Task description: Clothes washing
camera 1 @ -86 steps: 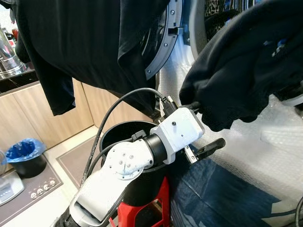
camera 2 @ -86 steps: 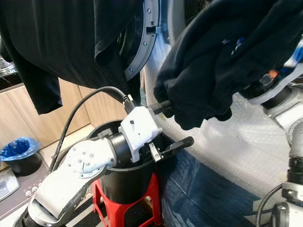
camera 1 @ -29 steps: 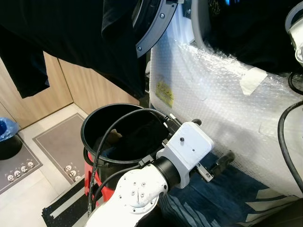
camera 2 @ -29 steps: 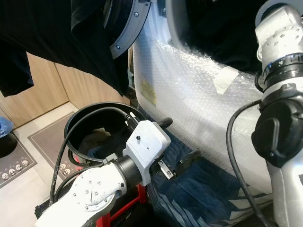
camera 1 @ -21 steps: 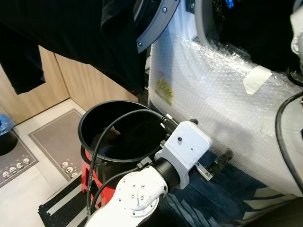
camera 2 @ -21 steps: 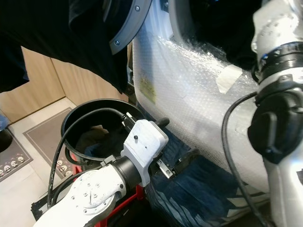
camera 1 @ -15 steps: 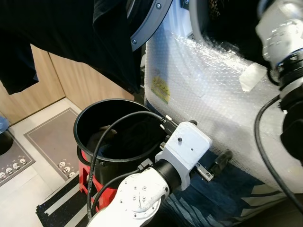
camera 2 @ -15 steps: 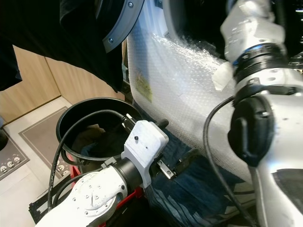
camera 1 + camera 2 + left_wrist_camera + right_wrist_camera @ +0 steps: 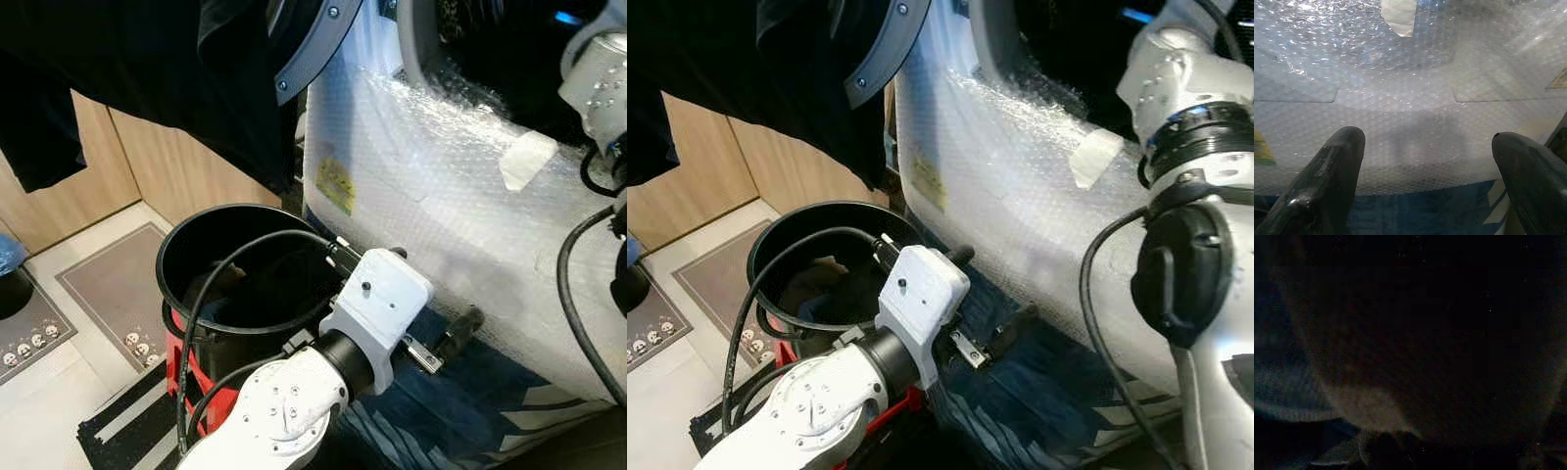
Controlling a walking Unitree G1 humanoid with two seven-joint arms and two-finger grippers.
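1. Upper left of the frame: dark clothes (image 9: 147, 69) hang down over the open washer door (image 9: 318, 49); wooden cabinets (image 9: 171, 171) stand behind.
2. Lower left: a black bucket (image 9: 176, 250) sits on a red stool (image 9: 186, 367), with some laundry (image 9: 823, 279) lying inside.
3. Centre: the left gripper (image 9: 431, 304) hovers with fingers spread and nothing between them, just beside the bubble wrap (image 9: 431, 186) covering the washer front (image 9: 1400, 112), above a blue mat (image 9: 460, 401).
4. Upper right: the right arm (image 9: 1190, 157) reaches into the drum (image 9: 509, 49); whether the right gripper is released or clenched cannot be told; its wrist view is dark, with dim fabric (image 9: 1361, 406).
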